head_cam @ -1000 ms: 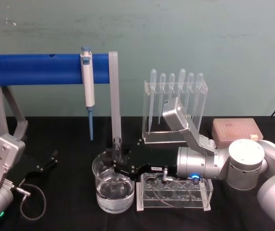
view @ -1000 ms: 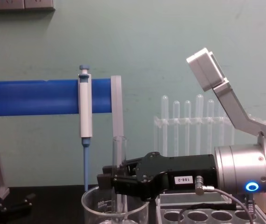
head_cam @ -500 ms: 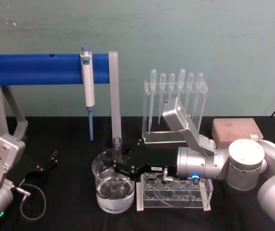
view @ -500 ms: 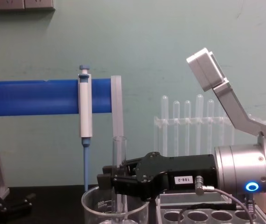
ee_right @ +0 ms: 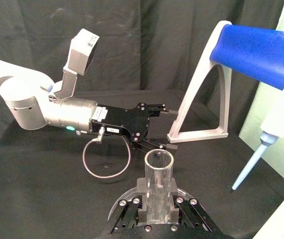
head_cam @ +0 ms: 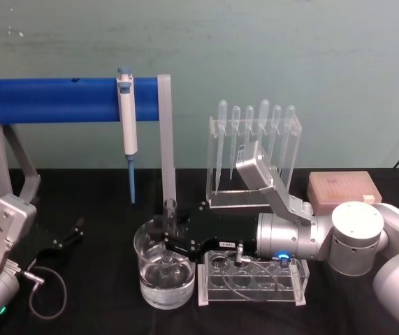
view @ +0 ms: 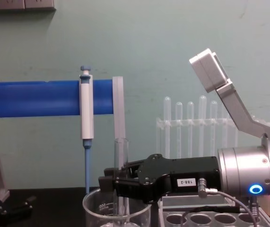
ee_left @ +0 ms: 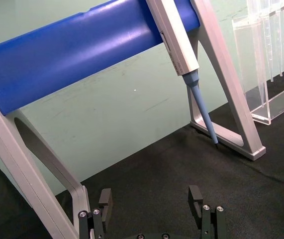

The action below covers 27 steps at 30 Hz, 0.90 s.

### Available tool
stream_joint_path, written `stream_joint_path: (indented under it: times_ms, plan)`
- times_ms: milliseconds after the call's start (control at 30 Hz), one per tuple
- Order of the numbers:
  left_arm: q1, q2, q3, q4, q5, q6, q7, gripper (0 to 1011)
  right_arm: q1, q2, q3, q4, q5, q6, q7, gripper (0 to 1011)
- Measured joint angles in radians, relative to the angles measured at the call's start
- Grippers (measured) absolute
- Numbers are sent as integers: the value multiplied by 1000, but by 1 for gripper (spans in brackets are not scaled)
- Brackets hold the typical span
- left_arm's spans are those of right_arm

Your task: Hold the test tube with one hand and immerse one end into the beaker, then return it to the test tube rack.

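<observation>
Nothing has visibly shifted since a second ago: the right tool (head_cam: 171, 241) stays clamped on the test tube (view: 121, 156), both in the same spot over the beaker (head_cam: 150, 279). The tube stands upright, its open rim well above the beaker's rim and its rounded lower end down inside the beaker, which holds clear liquid. Whether the tube's end touches the beaker's floor cannot be told. The black tool reaches in level from the beaker's right, its fingers pinching the tube about at the height of the beaker's rim.

A clear test tube rack (head_cam: 251, 279) sits on the black desk (head_cam: 101, 188) just beside the beaker, on its right and under the right arm's wrist. Behind the beaker a white-and-blue micropipette (head_cam: 127, 125) hangs tip down from a blue-barred stand (head_cam: 52, 100). Behind and right of the beaker stands a clear holder of thin pipettes (head_cam: 255, 153).

Well to the beaker's left, the left tool (ee_left: 150, 196) is parked low over the desk with its fingers apart, holding nothing.
</observation>
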Motion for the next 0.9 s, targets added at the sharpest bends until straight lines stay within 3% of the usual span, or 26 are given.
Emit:
stream_joint_path:
  times_ms: [900]
  plan:
    - [0,0,0,0,0,0,0,1000,0,0,0,0,0,0,0,226]
